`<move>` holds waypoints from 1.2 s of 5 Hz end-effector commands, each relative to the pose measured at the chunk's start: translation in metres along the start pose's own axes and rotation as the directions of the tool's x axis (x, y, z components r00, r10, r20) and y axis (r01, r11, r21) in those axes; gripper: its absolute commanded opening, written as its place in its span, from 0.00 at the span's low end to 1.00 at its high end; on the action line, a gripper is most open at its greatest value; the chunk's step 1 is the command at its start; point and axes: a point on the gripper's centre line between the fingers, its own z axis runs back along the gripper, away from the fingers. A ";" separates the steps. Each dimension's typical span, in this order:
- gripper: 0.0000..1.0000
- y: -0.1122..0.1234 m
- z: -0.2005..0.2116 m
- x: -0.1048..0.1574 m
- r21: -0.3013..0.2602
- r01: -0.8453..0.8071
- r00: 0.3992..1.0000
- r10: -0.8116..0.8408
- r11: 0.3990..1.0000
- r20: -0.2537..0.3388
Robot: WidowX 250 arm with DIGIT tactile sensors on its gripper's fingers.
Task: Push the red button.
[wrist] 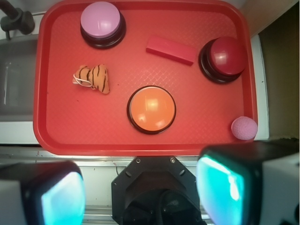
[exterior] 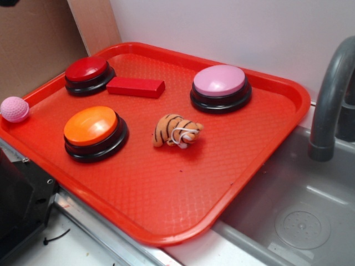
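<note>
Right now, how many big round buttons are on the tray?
3. The red button sits in the far left corner by the red block, the orange button is nearer the front, and the pink button is on the right. None look hidden.

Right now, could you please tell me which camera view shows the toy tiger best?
The exterior view: the toy tiger lies near the tray's middle, seen from the side, with its stripes and white string clear. The wrist view shows the tiger from straight above, smaller and flatter, left of the orange button.
</note>
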 end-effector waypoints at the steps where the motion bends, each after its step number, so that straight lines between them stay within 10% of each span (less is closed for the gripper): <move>1: 1.00 0.095 -0.072 0.075 0.011 -0.324 0.946 0.324 0.946 -0.009; 6: 1.00 0.173 -0.165 0.107 0.172 -0.548 0.836 0.544 0.819 0.076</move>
